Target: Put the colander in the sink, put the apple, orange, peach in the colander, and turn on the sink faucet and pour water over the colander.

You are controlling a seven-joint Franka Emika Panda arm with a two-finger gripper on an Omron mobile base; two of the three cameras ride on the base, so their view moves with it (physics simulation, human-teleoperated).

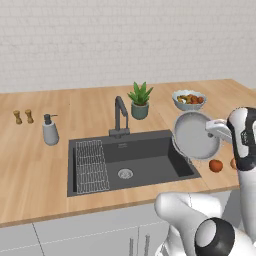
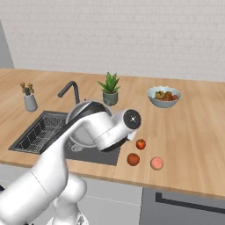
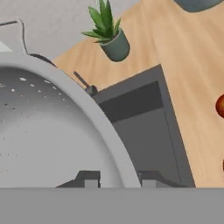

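Observation:
My gripper is shut on the rim of the colander, a silvery perforated bowl. It hangs tilted on its side over the right end of the sink. In the hand view the colander is on the left, and its rim passes between the fingertips. The arm covers most of the colander in the right base view. On the counter right of the sink lie the apple, the orange and the peach. The faucet stands behind the basin, with no water running.
A wire rack lies in the sink's left side. A potted plant and a bowl of mixed food stand behind the sink. A soap dispenser and two small shakers are on the left.

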